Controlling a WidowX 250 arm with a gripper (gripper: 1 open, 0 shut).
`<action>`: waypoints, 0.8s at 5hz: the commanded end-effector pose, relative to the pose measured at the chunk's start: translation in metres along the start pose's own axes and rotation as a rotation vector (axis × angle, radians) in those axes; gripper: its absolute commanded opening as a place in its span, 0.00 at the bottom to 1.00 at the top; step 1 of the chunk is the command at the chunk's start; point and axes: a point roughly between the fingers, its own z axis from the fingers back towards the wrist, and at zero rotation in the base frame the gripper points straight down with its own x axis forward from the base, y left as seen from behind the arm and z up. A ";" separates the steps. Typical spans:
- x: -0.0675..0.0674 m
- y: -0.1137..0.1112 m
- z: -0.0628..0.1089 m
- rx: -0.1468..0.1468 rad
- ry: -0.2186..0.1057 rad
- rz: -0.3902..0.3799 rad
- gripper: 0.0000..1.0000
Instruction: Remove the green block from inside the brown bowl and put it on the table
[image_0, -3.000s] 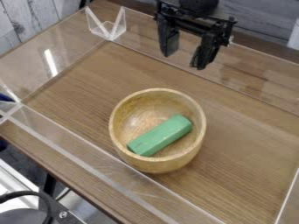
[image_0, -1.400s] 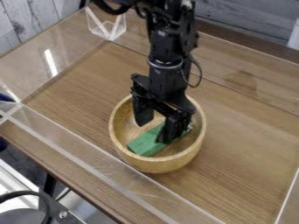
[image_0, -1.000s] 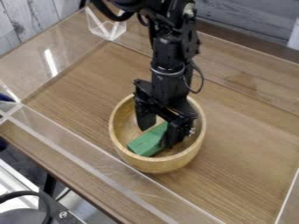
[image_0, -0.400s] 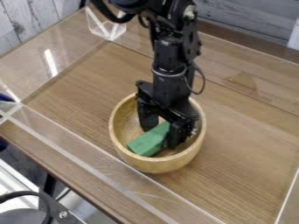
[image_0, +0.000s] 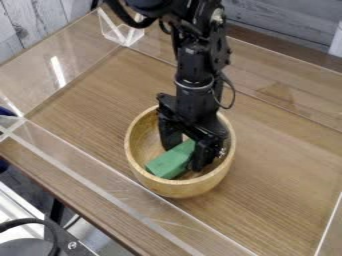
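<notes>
The brown bowl (image_0: 140, 162) sits near the front middle of the table (image_0: 80, 110). Inside it lies the green block (image_0: 168, 161), slanting from lower left to upper right, its upper end hidden by my gripper. My black gripper (image_0: 187, 143) reaches straight down into the bowl from above, with its two fingers standing open on either side of the block's upper half. The frame does not show whether the fingers touch the block.
Low clear acrylic walls (image_0: 80, 165) edge the table on all sides. A clear corner bracket (image_0: 123, 28) stands at the far left. The black arm (image_0: 198, 40) rises from the bowl toward the back.
The gripper has sunk slightly deeper into the bowl around the green block over the last second. The block and bowl have not moved.
</notes>
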 end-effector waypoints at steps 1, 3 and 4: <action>0.011 -0.001 0.010 0.006 -0.049 -0.012 1.00; 0.013 0.000 0.010 0.002 -0.062 -0.017 1.00; 0.014 0.000 0.009 -0.001 -0.067 -0.019 1.00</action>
